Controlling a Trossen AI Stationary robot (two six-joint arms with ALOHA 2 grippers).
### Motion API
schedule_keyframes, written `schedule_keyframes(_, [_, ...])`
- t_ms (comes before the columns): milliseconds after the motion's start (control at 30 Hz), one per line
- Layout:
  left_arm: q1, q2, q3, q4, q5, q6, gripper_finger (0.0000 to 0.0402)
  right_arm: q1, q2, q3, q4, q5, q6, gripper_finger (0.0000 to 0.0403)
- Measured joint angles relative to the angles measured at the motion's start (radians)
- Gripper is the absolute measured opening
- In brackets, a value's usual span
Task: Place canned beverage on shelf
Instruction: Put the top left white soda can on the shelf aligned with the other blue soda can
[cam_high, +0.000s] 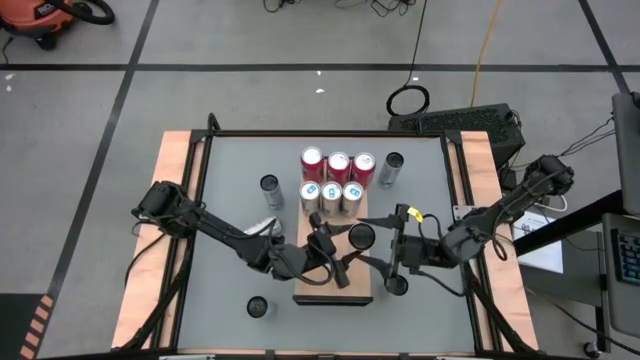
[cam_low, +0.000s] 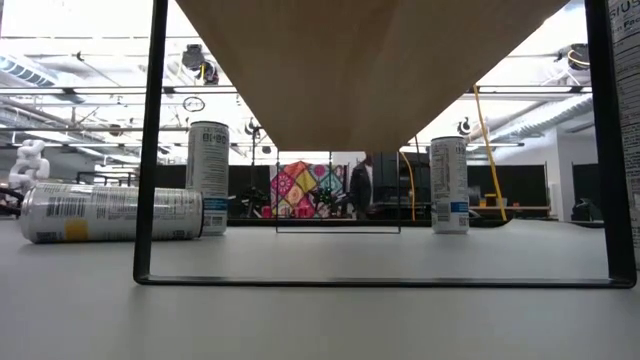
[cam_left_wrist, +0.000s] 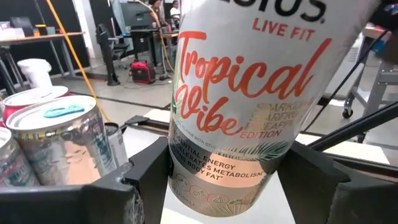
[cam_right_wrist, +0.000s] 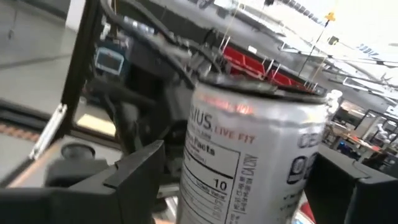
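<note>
1. The can (cam_high: 360, 236) is held upright in the air above the shelf (cam_high: 318, 294), near the middle of the high view, just below six cans (cam_high: 337, 180) grouped in two rows at the shelf's upper end.
2. The left claw (cam_high: 335, 252) grips this can low on its body; its fingers (cam_left_wrist: 143, 177) press both sides of the white can printed "Tropical Vibe".
3. The right claw (cam_high: 392, 250) brackets the same can from the right, fingers spread wide; whether they touch it I cannot tell.
4. Loose cans stand on the grey surface (cam_high: 425, 190) around the shelf.
</note>
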Motion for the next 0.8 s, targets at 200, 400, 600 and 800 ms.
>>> schedule_keyframes(200, [0.001, 0.0, 0.0, -0.026, 0.004, -0.004, 0.0244, -0.023, 0.0, 0.0, -0.034, -0.022, 0.009, 0.0285])
schedule_keyframes(400, [-0.001, 0.0, 0.0, -0.033, -0.001, -0.001, 0.0244, -0.026, 0.0, 0.0, -0.031, -0.022, 0.015, 0.0231])
schedule_keyframes(600, [-0.01, -0.001, 0.0, -0.035, -0.008, -0.001, 0.0245, -0.024, 0.0, 0.0, -0.031, -0.022, 0.035, 0.0181])
schedule_keyframes(800, [-0.045, -0.001, 0.0, -0.04, -0.012, 0.035, 0.0282, -0.005, 0.0, 0.0, -0.032, -0.033, 0.077, 0.0184])
